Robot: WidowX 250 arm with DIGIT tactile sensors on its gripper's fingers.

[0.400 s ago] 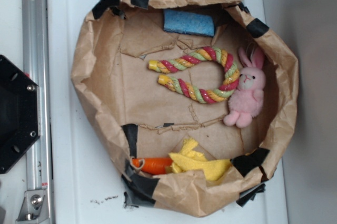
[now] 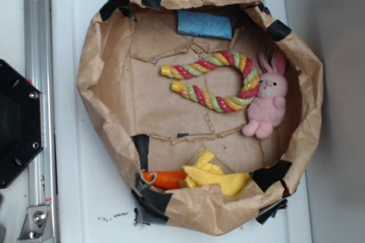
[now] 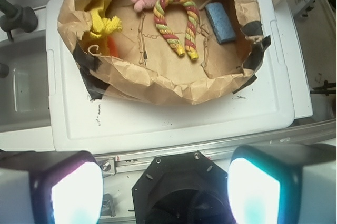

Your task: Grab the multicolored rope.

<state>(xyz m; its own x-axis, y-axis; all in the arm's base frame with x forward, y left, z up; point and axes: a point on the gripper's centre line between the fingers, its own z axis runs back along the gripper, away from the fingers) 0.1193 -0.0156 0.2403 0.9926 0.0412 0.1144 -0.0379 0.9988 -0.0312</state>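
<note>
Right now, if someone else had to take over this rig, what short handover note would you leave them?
Pincer: open, empty, high above the robot base, well short of the paper bag.
Rope: lies flat on the bag floor in a U, both ends pointing toward the robot base, its bend touching the pink bunny.
Also in the bag: blue sponge at one wall, yellow cloth and an orange carrot at the opposite wall.
Done: nothing yet, rope untouched.
Left: move over the bag, lower onto one rope leg away from the bunny, close, lift.

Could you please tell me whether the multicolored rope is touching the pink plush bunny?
Touching. In the exterior view the bend of the multicolored rope presses against the face of the pink plush bunny, with no paper showing between them.
</note>
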